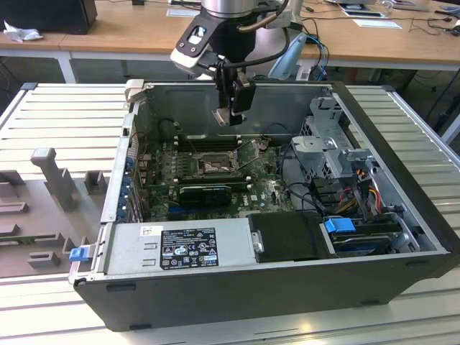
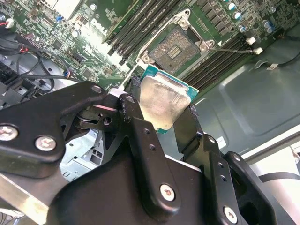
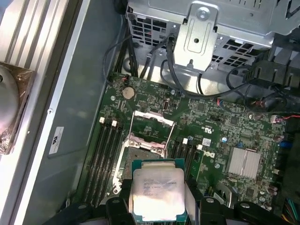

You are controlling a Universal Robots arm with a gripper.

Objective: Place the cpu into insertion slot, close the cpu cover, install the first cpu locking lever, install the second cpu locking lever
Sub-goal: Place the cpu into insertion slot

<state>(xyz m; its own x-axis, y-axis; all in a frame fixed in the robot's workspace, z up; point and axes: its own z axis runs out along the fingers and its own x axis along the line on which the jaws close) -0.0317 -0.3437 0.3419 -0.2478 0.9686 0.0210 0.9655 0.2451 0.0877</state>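
You are working over a slatted metal table (image 1: 65,115), and on it lies a dark computer case (image 1: 273,295) with its side off and its inside facing up. Your arm (image 1: 230,11) reaches down into the case from the far side in the exterior view. Along the near wall of the case sits a silver power supply (image 1: 180,244), and toward the exterior view's right is a grey drive cage (image 1: 323,144). The green circuit board (image 1: 269,194) covers the floor of the case, with long black memory slots (image 3: 105,154) just beside the socket. Your gripper (image 1: 228,115) hangs in the air above the board, over the socket area and not touching it. Its two black fingers (image 2: 133,101) are clamped on opposite edges of the cpu (image 2: 161,103), so the pincer is spread to the chip's width and holding the chip. The insertion slot (image 3: 140,157) lies open on the board with white posts around it, and you can see its bare contact field in the second wrist view (image 2: 176,47). The cpu cover (image 3: 154,116) is swung up off the slot and stands tilted at the slot's far edge in the first wrist view. The cpu (image 3: 158,192) shows its pale metal top toward that camera; it is held above the slot and is not seated in it.
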